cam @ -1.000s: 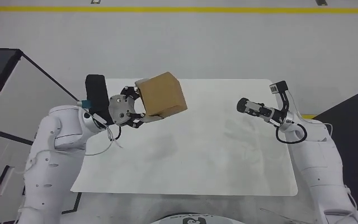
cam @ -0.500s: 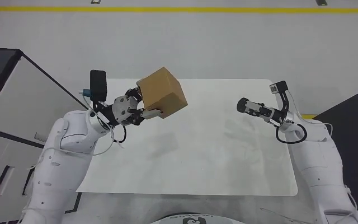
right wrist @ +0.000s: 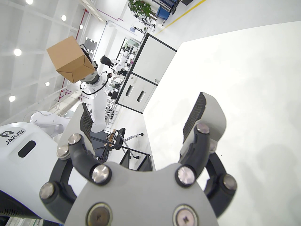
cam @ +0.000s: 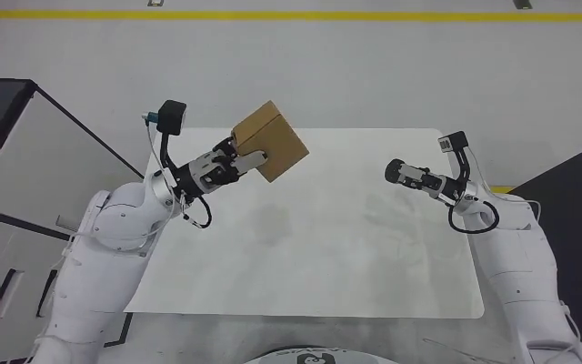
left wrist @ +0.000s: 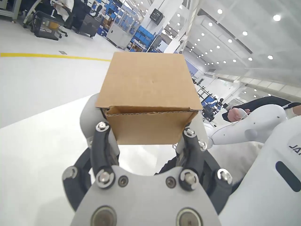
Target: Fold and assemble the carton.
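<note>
While left gripper [left wrist: 147, 128] clamps the carton [left wrist: 148, 85] (tilted, aloft), right gripper [right wrist: 143, 109] gapes empty; table [cam: 346, 255] beneath.

**Not much to read here**

The brown carton [left wrist: 150, 88] has plain sides, with no letters or numbers on them. A short dark word and a small round mark are printed on the white robot shell [right wrist: 15, 135]. It is a maker's name. A small white tag [cam: 446, 144] sits near the wrist of the right arm [cam: 509, 246]. Its marks are too tiny to read. A yellow line [cam: 291, 15] is painted on the floor [cam: 364, 73].
</note>
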Motion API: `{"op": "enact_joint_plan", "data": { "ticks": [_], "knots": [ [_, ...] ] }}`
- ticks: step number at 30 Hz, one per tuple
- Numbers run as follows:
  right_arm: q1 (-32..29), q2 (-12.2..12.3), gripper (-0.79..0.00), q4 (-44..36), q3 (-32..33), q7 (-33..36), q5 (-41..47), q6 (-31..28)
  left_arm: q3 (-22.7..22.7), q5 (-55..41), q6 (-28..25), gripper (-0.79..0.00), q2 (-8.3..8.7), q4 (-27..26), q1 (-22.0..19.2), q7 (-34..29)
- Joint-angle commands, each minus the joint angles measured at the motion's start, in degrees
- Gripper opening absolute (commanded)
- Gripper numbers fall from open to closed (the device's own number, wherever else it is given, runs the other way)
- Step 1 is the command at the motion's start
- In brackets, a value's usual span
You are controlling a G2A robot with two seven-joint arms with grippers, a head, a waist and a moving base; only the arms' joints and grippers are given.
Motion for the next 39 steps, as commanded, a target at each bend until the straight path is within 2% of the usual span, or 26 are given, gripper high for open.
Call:
{"op": "enact_joint_plan", "data": {
  "ticks": [1, 3, 4, 12, 19, 20, 21, 22, 25, 27, 29, 34, 36, 39],
  "knots": [
    [0.0, 0.0, 0.0, 0.0, 0.0, 0.0, 0.0, 0.0, 0.65, -4.85, 6.28, -0.785, -0.14, 0.02, 0.97, 0.9],
    [0.0, 0.0, 0.0, 0.0, 0.0, 0.0, 0.0, 0.0, 0.71, -13.96, 12.16, -0.785, -0.47, -1.07, 1.4, 2.88],
    [0.0, 0.0, 0.0, 0.0, 0.0, 0.0, 0.0, 0.0, 1.0, -18.62, 15.25, -0.785, -0.55, -1.43, 1.59, 1.92],
    [0.0, 0.0, 0.0, 0.0, 0.0, 0.0, 0.0, 0.0, -0.52, -36.01, 29.66, -0.785, -0.59, -1.67, 2.28, -3.7],
    [0.0, 0.0, 0.0, 0.0, 0.0, 0.0, 0.0, 0.0, -0.69, -35.66, 29.82, -0.785, -0.55, -1.81, 2.18, -4.02],
    [0.0, 0.0, 0.0, 0.0, 0.0, 0.0, 0.0, 0.0, -0.32, -40.27, 30.04, -0.785, -0.82, -1.48, 2.82, -3.04],
    [0.0, 0.0, 0.0, 0.0, 0.0, 0.0, 0.0, 0.0, 0.19, -53.05, 30.02, -0.785, -1.52, -1.29, 3.9, -1.36],
    [0.0, 0.0, 0.0, 0.0, 0.0, 0.0, 0.0, 0.0, 0.33, -61.71, 31.74, -0.785, -1.88, -0.94, 4.43, -0.85],
    [0.0, 0.0, 0.0, 0.0, 0.0, 0.0, 0.0, 0.0, -0.63, -62.94, 39.82, -0.785, -1.61, -0.82, 5.14, 1.8],
    [0.0, 0.0, 0.0, 0.0, 0.0, 0.0, 0.0, 0.0, -1.11, -73.36, 39.69, -0.785, -2.17, -1.18, 6.12, 2.88],
    [0.0, 0.0, 0.0, 0.0, 0.0, 0.0, 0.0, 0.0, -1.0, -78.69, 41.42, -0.785, -2.41, -1.35, 6.76, 3.29],
    [0.0, 0.0, 0.0, 0.0, 0.0, 0.0, 0.0, 0.0, -0.47, -84.61, 45.67, -0.785, -2.7, -2.78, 7.8, 3.23],
    [0.0, 0.0, 0.0, 0.0, 0.0, 0.0, 0.0, 0.0, -1.15, -82.08, 46.26, -0.785, -2.59, -3.44, 7.39, 5.67],
    [0.0, 0.0, 0.0, 0.0, 0.0, 0.0, 0.0, 0.0, -1.15, -82.08, 46.26, -0.785, -2.59, -3.44, 7.39, 5.67]
  ]
}}
